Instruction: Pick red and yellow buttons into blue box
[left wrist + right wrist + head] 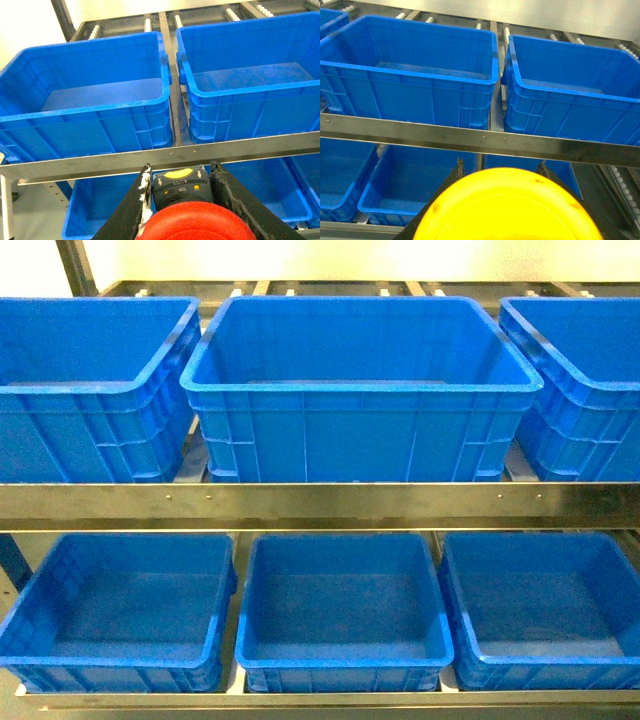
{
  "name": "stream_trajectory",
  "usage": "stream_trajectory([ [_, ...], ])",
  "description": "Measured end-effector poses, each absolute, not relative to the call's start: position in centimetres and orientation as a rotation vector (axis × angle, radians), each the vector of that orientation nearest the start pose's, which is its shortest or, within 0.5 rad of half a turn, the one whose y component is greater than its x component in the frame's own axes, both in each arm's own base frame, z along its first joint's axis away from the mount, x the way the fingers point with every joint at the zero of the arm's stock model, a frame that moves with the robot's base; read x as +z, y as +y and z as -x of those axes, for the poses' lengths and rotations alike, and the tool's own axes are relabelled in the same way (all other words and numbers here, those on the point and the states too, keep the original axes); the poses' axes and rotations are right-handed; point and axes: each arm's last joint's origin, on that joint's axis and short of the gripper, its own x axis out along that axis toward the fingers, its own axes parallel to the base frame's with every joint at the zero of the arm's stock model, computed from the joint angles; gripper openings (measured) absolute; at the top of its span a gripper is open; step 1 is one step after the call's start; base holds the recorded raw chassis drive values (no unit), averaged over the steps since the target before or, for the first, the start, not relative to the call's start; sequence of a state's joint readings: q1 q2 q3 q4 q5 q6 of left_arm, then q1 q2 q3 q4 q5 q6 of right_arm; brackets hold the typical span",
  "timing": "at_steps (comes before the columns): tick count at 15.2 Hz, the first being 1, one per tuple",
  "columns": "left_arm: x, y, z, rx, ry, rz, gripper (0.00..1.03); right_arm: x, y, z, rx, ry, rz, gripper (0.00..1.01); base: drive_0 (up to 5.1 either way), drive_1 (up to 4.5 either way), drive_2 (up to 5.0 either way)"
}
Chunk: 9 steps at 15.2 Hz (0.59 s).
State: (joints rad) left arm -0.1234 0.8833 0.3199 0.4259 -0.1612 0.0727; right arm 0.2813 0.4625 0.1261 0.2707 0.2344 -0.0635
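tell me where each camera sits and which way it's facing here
Head: on the robot, facing a two-tier metal rack of blue bins; no arm shows.
Left wrist: behind the left gripper, shut on the red button, facing the rack.
Right wrist: behind the right gripper, shut on the yellow button, facing the rack.
Shared: all see the upper middle bin.

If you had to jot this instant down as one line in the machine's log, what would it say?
left end effector: holds red button | right end effector: holds yellow button | blue boxes: look empty | stage: carrying, nothing dropped yet
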Motion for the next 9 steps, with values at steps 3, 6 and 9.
stream_trajectory([
  [3,21.39,-1.84,-18.63,0.032,0.141,-0.095,0.30,19.06,2.98,-12.73,0.049,0.064,0.081,0.37,-0.1,4.28,-4.4],
  [6,21.37,-1.84,-18.63,0.032,0.142,-0.096,0.30,19.06,2.98,-12.73,0.049,0.064,0.081,0.37,0.0,4.32,-4.4],
  [9,21.37,-1.84,-18.63,0.032,0.141,-0.097,0.30,19.05,2.98,-12.73,0.049,0.065,0.081,0.37,0.0,4.35,-4.3],
])
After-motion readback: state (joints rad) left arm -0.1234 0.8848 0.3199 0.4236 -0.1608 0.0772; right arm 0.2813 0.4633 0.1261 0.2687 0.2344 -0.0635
